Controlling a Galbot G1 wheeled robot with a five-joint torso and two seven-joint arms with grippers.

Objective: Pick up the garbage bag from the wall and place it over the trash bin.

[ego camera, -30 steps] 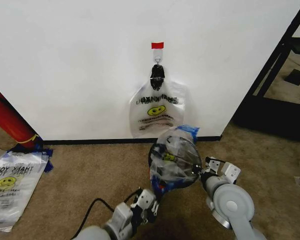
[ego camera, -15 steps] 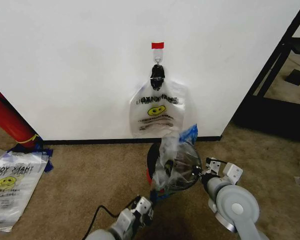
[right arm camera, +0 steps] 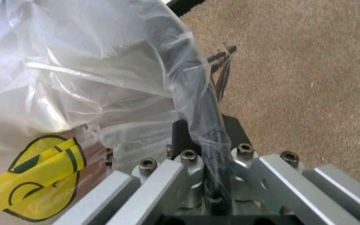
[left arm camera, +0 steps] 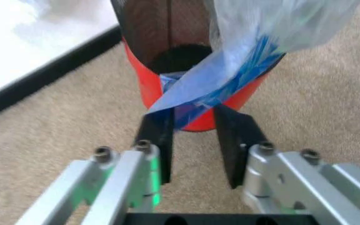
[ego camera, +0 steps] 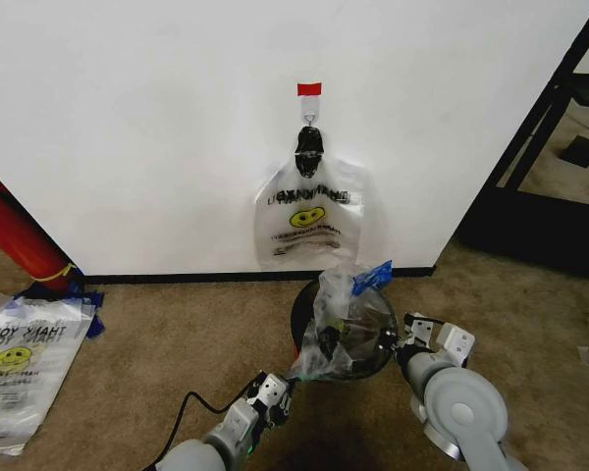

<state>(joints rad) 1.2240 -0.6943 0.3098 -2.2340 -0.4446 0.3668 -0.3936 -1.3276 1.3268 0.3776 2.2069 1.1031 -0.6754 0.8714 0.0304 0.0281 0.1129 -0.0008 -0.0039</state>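
right gripper [right arm camera: 208, 154] clamps garbage bag [right arm camera: 92, 93]

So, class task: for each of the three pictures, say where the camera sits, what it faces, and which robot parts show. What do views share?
Head view: high, looking down at wall, trash bin, both arms.
Left wrist view: behind the left claw, open, facing the bin's red base and a blue strip of the garbage bag.
Right wrist view: behind the right claw, shut on bag and bin rim.
All share bag and bin.

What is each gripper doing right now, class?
Left gripper: open, the garbage bag hanging just past its fingers.
Right gripper: shut on the garbage bag and trash bin rim.
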